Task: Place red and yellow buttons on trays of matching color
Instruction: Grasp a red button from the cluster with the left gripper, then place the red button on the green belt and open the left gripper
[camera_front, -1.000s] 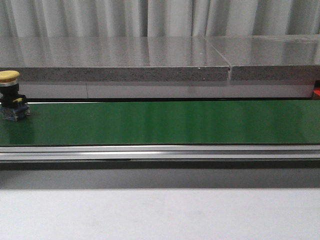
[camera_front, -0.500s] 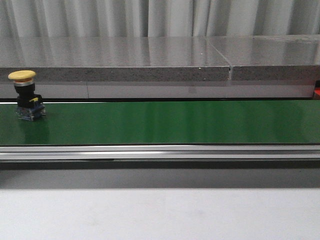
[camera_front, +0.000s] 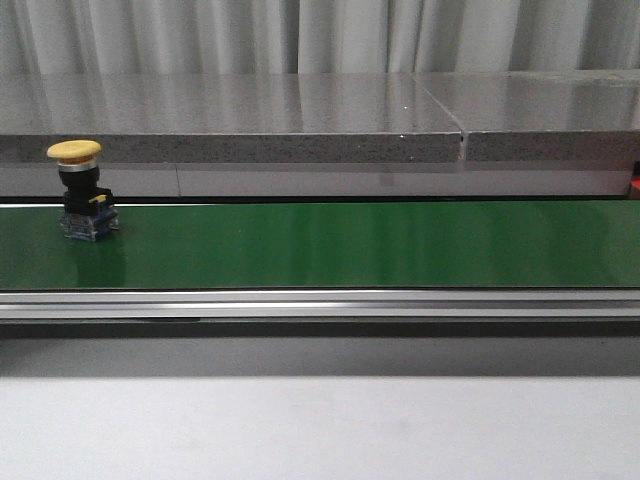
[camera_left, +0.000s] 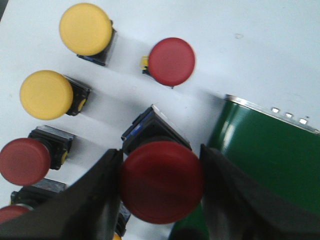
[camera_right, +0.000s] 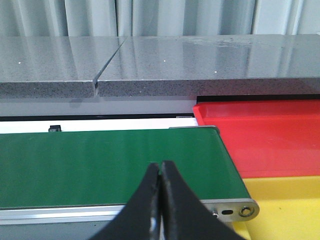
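Note:
A yellow button (camera_front: 84, 190) stands upright on the green belt (camera_front: 340, 245) near its left end in the front view. My left gripper (camera_left: 161, 182) is shut on a red button (camera_left: 162, 181), held above the white table beside the belt's end (camera_left: 260, 145). Below it lie two yellow buttons (camera_left: 86, 29) (camera_left: 46, 94) and more red buttons (camera_left: 171, 61) (camera_left: 25, 161). My right gripper (camera_right: 160, 167) is shut and empty, over the belt's other end (camera_right: 110, 165). Beside that end sit the red tray (camera_right: 265, 137) and the yellow tray (camera_right: 285, 207).
A grey stone ledge (camera_front: 300, 125) runs behind the belt, with curtains beyond. An aluminium rail (camera_front: 320, 303) edges the belt's near side. A white table surface (camera_front: 320, 425) lies in front.
The yellow button has travelled to the right along the belt, from the frame's left edge to a little further in.

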